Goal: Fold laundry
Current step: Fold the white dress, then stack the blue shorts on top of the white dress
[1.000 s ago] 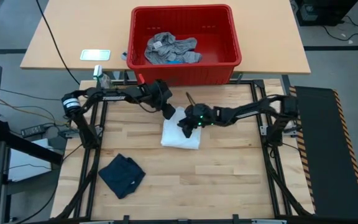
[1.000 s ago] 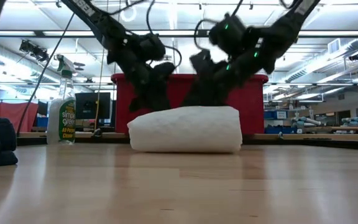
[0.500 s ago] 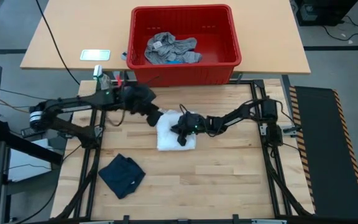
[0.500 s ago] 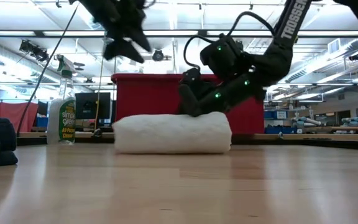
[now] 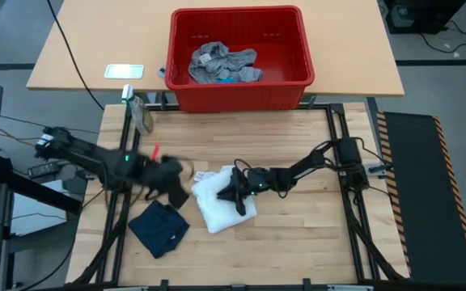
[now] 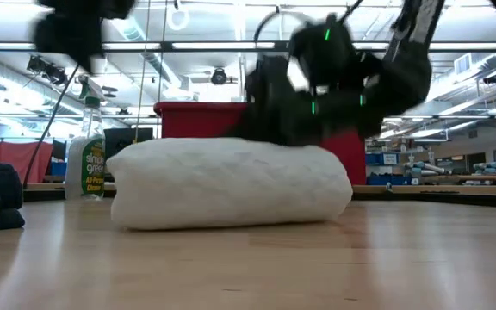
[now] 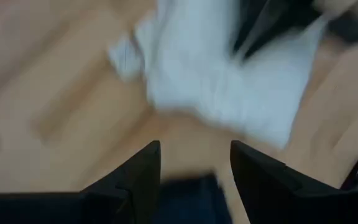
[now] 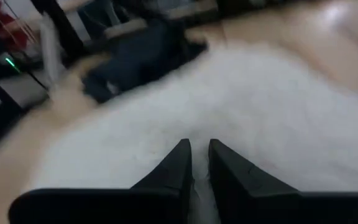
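A white folded garment lies flat on the wooden table, near its middle. My right gripper reaches in from the table's right and is on the garment's top, its fingers almost together. My left gripper hovers open just left of the white garment, above the table, with nothing between its fingers. A dark navy garment lies folded near the front left. Grey garments lie in the red basket beyond the far edge. My right gripper has its two nearly shut fingertips on the top face of the white garment, near its middle. The fingers come slanting down from the table's right. Whether a fold sits between them I cannot tell. The garment lies flat on the table.
A green spray bottle stands at the table's far left corner. The red basket stands on a second table behind. Bare wood lies right of and in front of the white garment.
My right gripper has gone toward the table's near left, sinking, and the white garment has slid along the table with it and turned slightly. My left gripper has left the garment's far side, risen and swung toward the left and near edges.
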`<control>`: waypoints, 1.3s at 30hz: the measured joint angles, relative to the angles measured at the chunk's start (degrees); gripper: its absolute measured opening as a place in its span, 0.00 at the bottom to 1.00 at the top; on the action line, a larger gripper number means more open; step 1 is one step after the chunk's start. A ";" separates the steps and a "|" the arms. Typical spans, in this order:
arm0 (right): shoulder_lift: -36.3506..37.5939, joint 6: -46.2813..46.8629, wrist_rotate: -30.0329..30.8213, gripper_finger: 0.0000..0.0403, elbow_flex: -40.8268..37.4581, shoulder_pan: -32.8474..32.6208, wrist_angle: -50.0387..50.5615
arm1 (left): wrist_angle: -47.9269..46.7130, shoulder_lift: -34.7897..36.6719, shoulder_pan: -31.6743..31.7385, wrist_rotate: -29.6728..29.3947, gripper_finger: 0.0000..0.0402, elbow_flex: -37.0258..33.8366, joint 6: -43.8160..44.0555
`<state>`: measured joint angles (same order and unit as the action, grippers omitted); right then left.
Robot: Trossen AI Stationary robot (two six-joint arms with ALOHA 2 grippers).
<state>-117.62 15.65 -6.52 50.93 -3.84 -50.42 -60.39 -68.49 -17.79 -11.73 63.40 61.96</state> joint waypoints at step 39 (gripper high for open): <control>21.18 3.53 0.99 0.16 0.28 -2.05 25.57 | 22.01 -8.13 -15.24 15.12 0.73 -33.40 27.64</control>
<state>-96.44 19.18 -5.54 51.21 -5.89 -24.84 -38.37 -76.62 -33.03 3.39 30.00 89.60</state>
